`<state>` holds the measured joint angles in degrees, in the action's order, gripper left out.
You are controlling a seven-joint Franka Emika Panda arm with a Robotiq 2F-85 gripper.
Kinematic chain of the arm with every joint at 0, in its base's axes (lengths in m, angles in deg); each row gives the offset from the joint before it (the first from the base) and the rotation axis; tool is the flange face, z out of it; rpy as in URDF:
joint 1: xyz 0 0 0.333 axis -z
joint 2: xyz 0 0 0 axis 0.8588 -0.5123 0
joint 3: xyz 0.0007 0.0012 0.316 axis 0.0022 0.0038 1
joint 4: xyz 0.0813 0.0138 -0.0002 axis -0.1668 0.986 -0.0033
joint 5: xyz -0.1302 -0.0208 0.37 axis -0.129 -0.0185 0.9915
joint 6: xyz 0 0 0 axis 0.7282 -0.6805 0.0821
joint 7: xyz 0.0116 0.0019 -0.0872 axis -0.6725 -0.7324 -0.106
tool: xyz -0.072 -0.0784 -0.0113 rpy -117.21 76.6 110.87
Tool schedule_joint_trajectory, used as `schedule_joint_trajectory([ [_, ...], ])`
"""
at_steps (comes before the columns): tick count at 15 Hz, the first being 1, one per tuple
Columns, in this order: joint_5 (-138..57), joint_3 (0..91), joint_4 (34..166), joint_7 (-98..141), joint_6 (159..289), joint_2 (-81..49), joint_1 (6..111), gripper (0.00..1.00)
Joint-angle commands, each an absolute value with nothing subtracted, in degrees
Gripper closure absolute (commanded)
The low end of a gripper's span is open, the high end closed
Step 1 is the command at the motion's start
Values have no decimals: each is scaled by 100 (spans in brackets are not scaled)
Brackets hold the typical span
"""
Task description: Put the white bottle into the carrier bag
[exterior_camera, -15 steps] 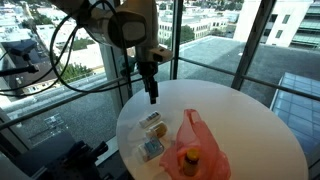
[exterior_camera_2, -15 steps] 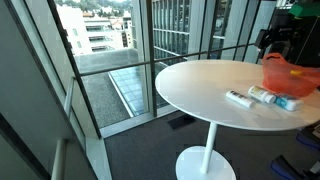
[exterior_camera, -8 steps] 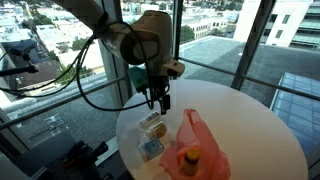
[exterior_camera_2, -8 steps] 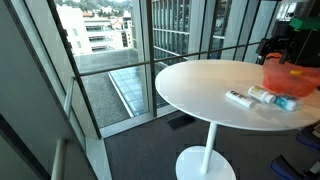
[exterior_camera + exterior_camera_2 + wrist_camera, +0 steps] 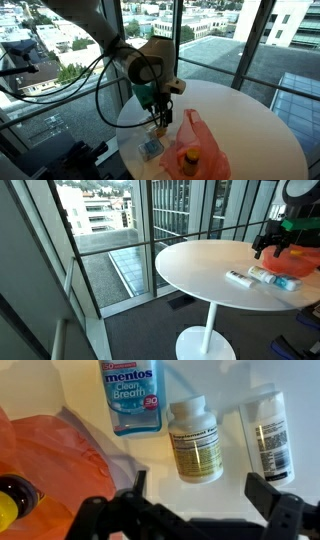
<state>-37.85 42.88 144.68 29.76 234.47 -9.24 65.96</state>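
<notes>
In the wrist view a white pill bottle with a cream label lies on the white table, and a slimmer white bottle lies to its right. My gripper is open and empty, hovering above them, its fingers still well above the pill bottle. The orange carrier bag lies at the left with a yellow-capped item inside. In the exterior views the gripper hangs over the bottles beside the bag.
A blue Mentos container lies between the bag and the pill bottle. The round white table stands on a pedestal next to floor-to-ceiling windows with a railing.
The arm has come down and forward from above the table's edge to well above the bottles. The gripper stays open. The objects have not moved.
</notes>
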Motion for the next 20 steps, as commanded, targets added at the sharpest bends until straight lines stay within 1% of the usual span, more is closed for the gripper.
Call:
schedule_joint_trajectory([
  [1,-3737,4235,14341,2801,23628,-1295,6594,0],
  [14,-3811,4163,14178,2910,23954,-2016,6500,0],
  [15,-3827,4149,14163,2930,23961,-2050,6485,4],
  [16,-3841,4136,14147,2950,23963,-2073,6468,26],
  [18,-3870,4096,14128,3006,23951,-2075,6420,33],
  [19,-3877,4076,14122,3029,23942,-2067,6394,40],
  [20,-3878,4063,14124,3054,23925,-2031,6365,50],
])
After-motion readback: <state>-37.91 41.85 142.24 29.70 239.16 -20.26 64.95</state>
